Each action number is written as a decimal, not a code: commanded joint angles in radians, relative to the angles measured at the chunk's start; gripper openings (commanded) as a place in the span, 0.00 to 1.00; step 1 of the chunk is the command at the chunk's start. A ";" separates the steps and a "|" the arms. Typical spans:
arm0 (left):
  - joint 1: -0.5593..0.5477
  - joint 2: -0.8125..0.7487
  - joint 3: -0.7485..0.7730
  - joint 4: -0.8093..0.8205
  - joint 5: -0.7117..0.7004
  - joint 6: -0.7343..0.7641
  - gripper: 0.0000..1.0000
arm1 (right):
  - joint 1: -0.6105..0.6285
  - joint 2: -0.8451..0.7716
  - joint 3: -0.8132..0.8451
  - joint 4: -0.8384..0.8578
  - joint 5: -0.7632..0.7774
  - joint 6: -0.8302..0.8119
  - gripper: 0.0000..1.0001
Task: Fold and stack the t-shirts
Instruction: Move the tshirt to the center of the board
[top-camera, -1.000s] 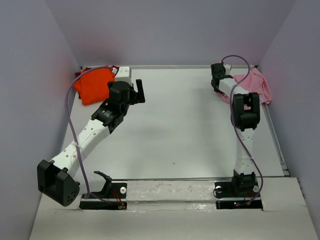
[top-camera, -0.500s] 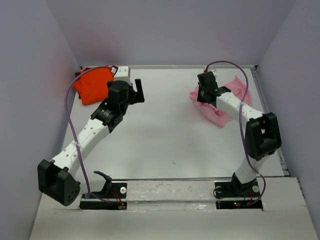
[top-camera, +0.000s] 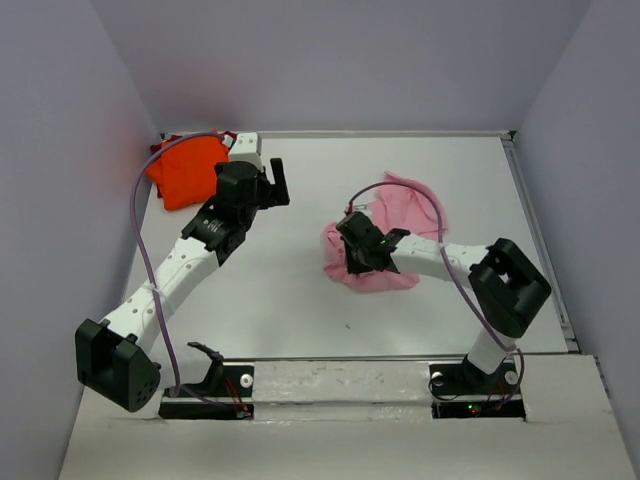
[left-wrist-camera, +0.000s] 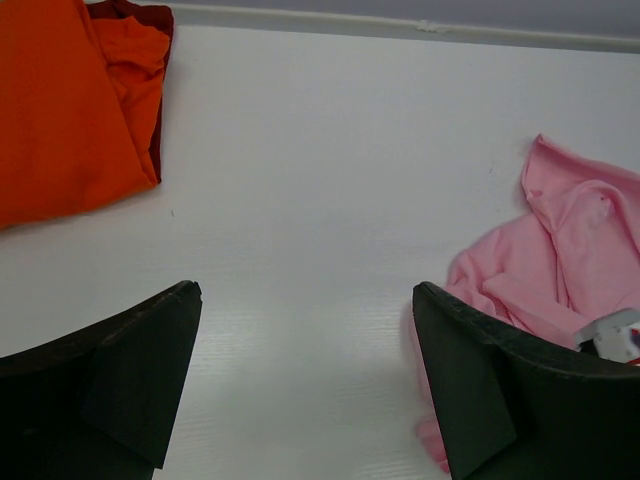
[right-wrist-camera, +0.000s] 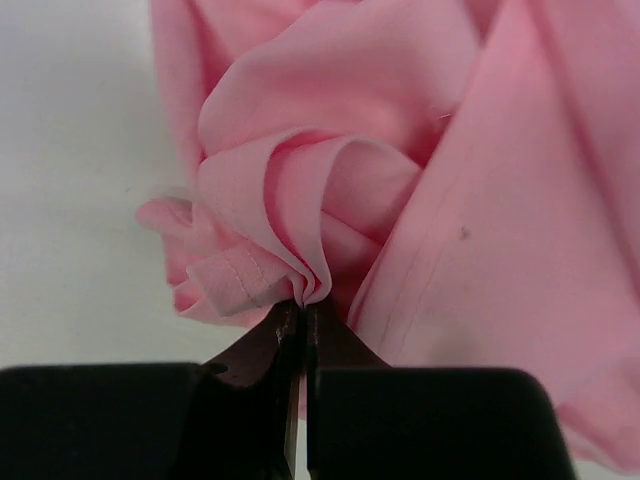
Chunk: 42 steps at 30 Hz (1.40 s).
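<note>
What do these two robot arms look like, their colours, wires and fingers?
Both the left arm and the right arm are built of white tube-like segments joined by chunky black joints, on black bases. A thin purple cable loops loosely along each. The left gripper has two broad, dark, wedge-shaped fingers; the right gripper looks dark too, tapering to thin tips.

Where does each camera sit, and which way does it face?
Top external: above, behind the arms, looking down on the table; both arms show.
Left wrist: on the left arm, facing the far edge past the open left gripper.
Right wrist: on the right arm, close on the pink t-shirt in the shut right gripper.
All show the pink t-shirt.
</note>
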<state>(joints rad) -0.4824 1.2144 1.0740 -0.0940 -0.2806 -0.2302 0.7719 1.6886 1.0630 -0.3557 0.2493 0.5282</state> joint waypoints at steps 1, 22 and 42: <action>0.002 -0.010 0.023 0.039 0.000 0.002 0.95 | 0.131 0.068 0.025 0.072 -0.009 0.073 0.00; 0.002 -0.021 0.024 0.034 -0.008 0.008 0.96 | 0.196 -0.007 0.290 -0.226 0.310 -0.045 0.67; 0.002 -0.033 0.018 0.040 0.003 0.005 0.96 | -0.033 0.083 0.121 -0.169 0.371 -0.017 0.64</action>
<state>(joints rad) -0.4824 1.2144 1.0740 -0.0944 -0.2768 -0.2295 0.7406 1.7401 1.1782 -0.5579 0.5888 0.5125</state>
